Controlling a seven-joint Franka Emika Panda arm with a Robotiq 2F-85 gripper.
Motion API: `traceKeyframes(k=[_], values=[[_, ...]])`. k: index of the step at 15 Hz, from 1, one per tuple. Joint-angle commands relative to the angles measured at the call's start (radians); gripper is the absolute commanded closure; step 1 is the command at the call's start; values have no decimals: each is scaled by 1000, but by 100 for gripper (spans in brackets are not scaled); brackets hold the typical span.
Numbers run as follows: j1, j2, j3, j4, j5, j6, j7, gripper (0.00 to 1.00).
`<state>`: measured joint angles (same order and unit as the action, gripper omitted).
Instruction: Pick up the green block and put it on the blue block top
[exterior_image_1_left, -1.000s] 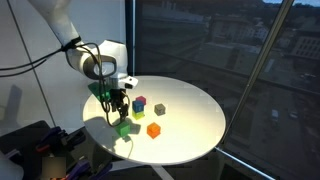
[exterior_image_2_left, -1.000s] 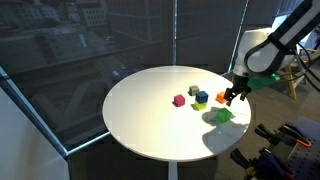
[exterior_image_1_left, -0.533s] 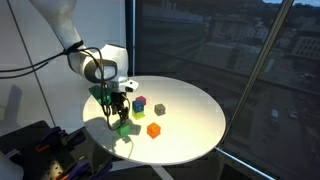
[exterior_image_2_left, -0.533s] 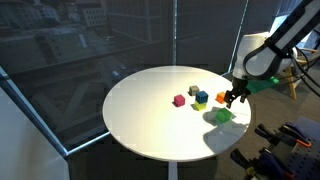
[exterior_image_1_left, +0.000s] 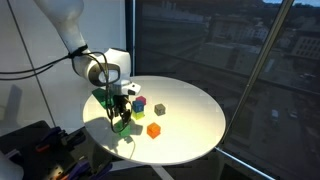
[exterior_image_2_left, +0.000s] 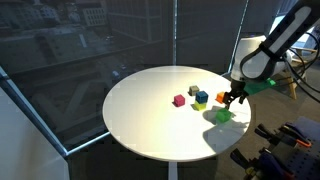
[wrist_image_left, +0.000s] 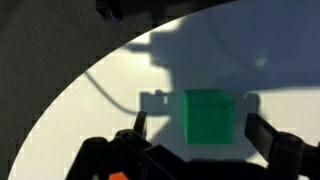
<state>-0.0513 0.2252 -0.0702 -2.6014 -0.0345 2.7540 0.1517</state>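
Note:
The green block (wrist_image_left: 210, 117) is a bright green cube on the round white table; it shows in both exterior views (exterior_image_1_left: 123, 127) (exterior_image_2_left: 223, 115). My gripper (wrist_image_left: 195, 124) is open and hovers just above the block, which sits between the two fingers in the wrist view. The gripper also shows in both exterior views (exterior_image_1_left: 121, 108) (exterior_image_2_left: 233, 98). The blue block (exterior_image_1_left: 140, 102) (exterior_image_2_left: 201, 98) sits a short way off toward the table's middle, with nothing on top of it.
An orange cube (exterior_image_1_left: 154, 130) (exterior_image_2_left: 221, 97) lies close to the green block. A gray cube (exterior_image_1_left: 160, 108) (exterior_image_2_left: 193, 90) and a magenta cube (exterior_image_2_left: 179, 100) sit near the blue one. The table edge (exterior_image_1_left: 130, 160) is close to the gripper. Glass windows stand behind.
My gripper has moved slightly down and toward the green block. The blocks have not moved.

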Motion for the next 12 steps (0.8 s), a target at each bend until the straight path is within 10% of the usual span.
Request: traceKeyframes(k=[1, 12], values=[[10, 48, -6, 38, 1, 27, -18, 0], [21, 151, -4, 101, 8, 48, -30, 0]])
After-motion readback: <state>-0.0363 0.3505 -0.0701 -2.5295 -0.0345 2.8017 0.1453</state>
